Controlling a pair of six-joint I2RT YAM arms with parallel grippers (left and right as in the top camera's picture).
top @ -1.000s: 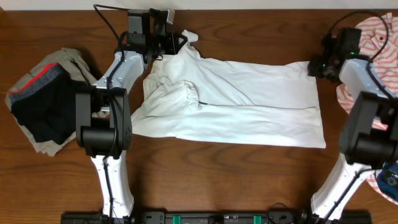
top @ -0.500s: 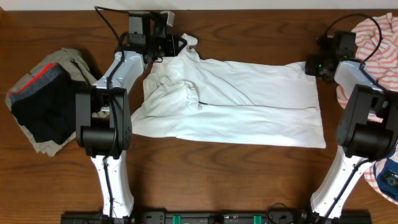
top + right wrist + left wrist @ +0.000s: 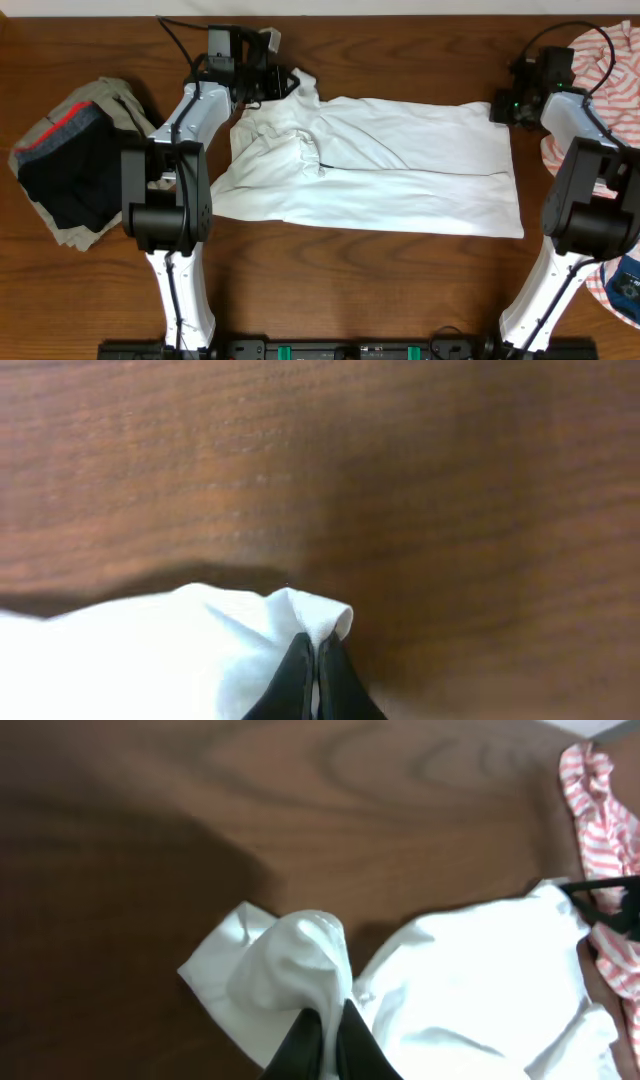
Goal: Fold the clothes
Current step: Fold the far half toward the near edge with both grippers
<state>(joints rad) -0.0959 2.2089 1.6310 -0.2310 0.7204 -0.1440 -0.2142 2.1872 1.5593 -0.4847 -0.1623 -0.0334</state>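
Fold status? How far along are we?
Done: the white garment lies spread out on the table, with its left part bunched. In hand: the left gripper is shut on the far left corner, and the right gripper on the far right corner. Left: no fold is made yet, so all the folding remains.

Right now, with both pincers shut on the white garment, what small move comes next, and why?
Probably set both corners down and let go: the left pincer and right pincer each pinch a far corner of the white garment, which otherwise lies spread out, so this lays that edge down too.
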